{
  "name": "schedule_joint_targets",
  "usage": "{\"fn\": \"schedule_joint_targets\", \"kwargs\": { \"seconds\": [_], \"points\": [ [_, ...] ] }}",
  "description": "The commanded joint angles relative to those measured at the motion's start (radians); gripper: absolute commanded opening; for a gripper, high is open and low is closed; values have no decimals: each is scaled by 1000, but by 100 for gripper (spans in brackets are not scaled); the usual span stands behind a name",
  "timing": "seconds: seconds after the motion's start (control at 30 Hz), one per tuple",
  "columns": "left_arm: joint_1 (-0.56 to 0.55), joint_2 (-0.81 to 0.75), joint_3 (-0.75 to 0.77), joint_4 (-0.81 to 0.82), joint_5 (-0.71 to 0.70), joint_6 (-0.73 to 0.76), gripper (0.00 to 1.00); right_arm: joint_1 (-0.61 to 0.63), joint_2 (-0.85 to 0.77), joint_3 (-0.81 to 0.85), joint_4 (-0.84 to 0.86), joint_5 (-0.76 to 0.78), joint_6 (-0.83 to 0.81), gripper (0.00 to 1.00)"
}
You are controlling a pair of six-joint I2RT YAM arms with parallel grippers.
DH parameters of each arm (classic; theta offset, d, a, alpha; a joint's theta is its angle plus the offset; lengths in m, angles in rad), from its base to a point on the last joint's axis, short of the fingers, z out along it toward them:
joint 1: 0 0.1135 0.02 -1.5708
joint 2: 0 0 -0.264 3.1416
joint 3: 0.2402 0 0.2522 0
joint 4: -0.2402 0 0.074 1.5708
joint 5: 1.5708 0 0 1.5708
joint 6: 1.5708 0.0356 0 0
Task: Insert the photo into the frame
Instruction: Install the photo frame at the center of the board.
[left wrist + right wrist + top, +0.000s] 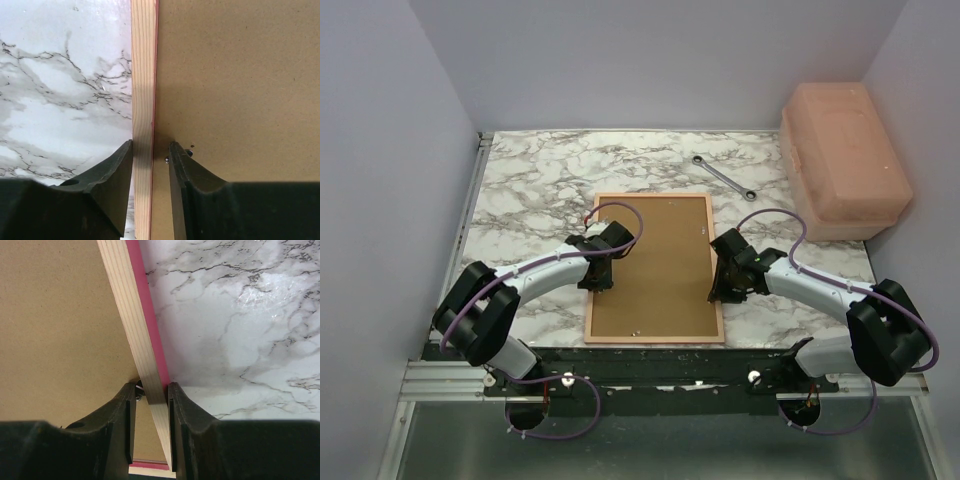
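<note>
In the middle of the marble table (535,190), the frame (655,340) lies face down, its pale wood reverse up and its long sides running away from the arms. The brown backing panel (660,265) fills its opening. The left gripper (599,284) stands over the frame's left rail with its jaws apart. In the left wrist view the outer finger (112,185) sits at the rail's outer edge on the marble side. The inner finger (192,185) stands over the backing panel, with a clear gap between it and the wood. The right gripper (721,294) straddles the right rail. In the right wrist view one finger (192,425) touches the rail's pink edge. The other (112,425) is just beside the wood on the panel side, with a small metal tab in the sliver between them. Whether this claw is pinching the rail or only enclosing it, I cannot tell. A wrench (723,177) lies on the marble beyond the frame. A pink lidded box (845,160) sits at the table's far right corner, well apart from both grippers.
</note>
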Motion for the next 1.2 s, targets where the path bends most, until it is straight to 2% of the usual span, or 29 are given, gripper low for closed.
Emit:
{"fn": "schedule_joint_targets", "kwargs": {
  "seconds": [0.0,0.17,0.63,0.83,1.07,1.17],
  "points": [
    [-22,38,-25,-37,53,-9,35,1,56,-38,37,32,-11,1],
    [-23,0,-55,-10,79,-4,51,2,50,-44,37,33,-8,1],
    [-26,-40,-97,30,104,21,51,1,67,-42,51,19,-13,2],
    [-27,-38,-116,35,107,24,41,2,66,-51,55,19,-9,2],
    [-28,-55,-130,35,120,20,24,2,88,-42,64,11,-14,2],
    [-28,-64,-130,33,123,15,26,1,91,-42,69,8,-14,2]
  ]
}}
